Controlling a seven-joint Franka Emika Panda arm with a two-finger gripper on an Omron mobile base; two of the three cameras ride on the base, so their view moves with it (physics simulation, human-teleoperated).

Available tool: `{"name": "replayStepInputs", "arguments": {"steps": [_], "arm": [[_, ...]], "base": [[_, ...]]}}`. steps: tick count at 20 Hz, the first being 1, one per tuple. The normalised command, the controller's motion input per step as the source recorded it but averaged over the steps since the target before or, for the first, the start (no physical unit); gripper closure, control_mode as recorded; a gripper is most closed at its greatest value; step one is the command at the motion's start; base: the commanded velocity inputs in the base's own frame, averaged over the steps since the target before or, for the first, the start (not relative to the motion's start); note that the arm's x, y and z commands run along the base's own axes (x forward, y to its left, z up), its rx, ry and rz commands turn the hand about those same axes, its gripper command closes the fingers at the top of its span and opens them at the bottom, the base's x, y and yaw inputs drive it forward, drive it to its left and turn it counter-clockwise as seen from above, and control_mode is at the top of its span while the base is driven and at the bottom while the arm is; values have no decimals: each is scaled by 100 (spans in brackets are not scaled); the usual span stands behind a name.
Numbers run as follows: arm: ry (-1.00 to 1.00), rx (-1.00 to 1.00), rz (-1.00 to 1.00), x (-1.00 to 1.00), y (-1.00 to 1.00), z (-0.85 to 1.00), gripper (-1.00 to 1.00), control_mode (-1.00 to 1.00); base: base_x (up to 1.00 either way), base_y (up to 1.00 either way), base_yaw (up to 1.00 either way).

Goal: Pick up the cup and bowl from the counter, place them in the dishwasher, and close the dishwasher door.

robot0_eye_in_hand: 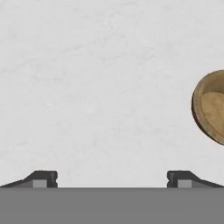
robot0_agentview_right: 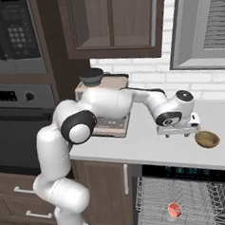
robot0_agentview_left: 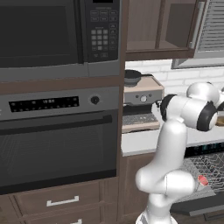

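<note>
Currently, stock of what's in front of me, big to small:

1. Counter (robot0_agentview_right: 150, 152) — pale slab, runs across mid-frame in right base view; bare stretch under my hand in hand view.
2. Dishwasher (robot0_agentview_right: 187, 199) — lower right of right base view, under the counter. Dishwasher door (robot0_agentview_left: 199, 205) is dropped open, lower right corner of left base view. Wire rack (robot0_agentview_right: 153, 197) exposed.
3. Espresso machine (robot0_agentview_right: 102, 105) — w/ black pot on top, back of the counter, upper centre-left of right base view. Not my job.
4. Bowl (robot0_eye_in_hand: 212, 107) — tan, upright, rim up, on the counter. Round, so no long axis to line up w/. Sits at right edge of hand view, partly cut off; in right base view it's just beside my claw on its right side.
5. Gripper (robot0_eye_in_hand: 111, 178) — mine; jaws spread wide, nothing between them, above bare counter.
6. Cup (robot0_agentview_right: 174, 209) — red, already in the rack, bottom centre-right of right base view.

Judgement: cup done, bowl next. Bowl lies off to frame-right of the claw, not between the tips; I'd need to shift that way before descending. Door closing comes last.
</note>
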Motion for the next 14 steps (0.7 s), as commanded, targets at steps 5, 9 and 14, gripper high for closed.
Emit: {"name": "replayStepInputs", "arguments": {"steps": [5, 9, 14], "arm": [[6, 1, -6, 81, -59, 1, -100, -100], [7, 4, -5, 50, -74, -1, -100, -100], [0, 9, -7, 0, -62, 0, -100, -100]], "base": [[0, 0, 0], [0, 0, 0], [0, 0, 0]]}}
